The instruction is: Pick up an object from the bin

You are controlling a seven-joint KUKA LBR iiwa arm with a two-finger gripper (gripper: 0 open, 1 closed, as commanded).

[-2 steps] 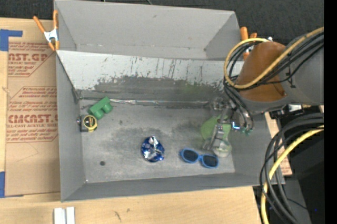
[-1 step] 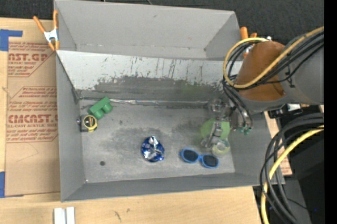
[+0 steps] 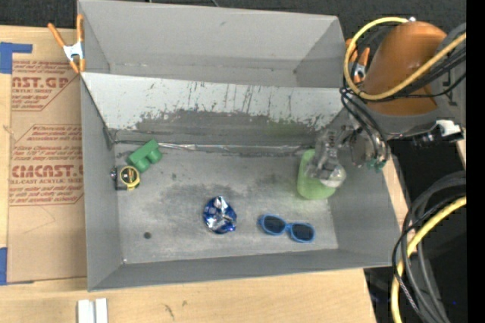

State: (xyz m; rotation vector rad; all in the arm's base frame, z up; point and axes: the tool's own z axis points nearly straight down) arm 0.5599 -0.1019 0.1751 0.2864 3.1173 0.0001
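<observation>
My claw (image 3: 330,164) at right of bin (image 3: 227,94), low over pale green object (image 3: 309,182). Open or closed: cannot tell. Blue sunglasses (image 3: 286,227) near, lower left.

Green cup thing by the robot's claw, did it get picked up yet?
Not yet, it seems. Done: the gripper is down at the pale green cup-like thing on the right side of the bin. In hand: I cannot tell whether it grips it. Left: lifting it, since it looks to rest on the floor. The blue sunglasses and green block lie apart, untouched.
</observation>
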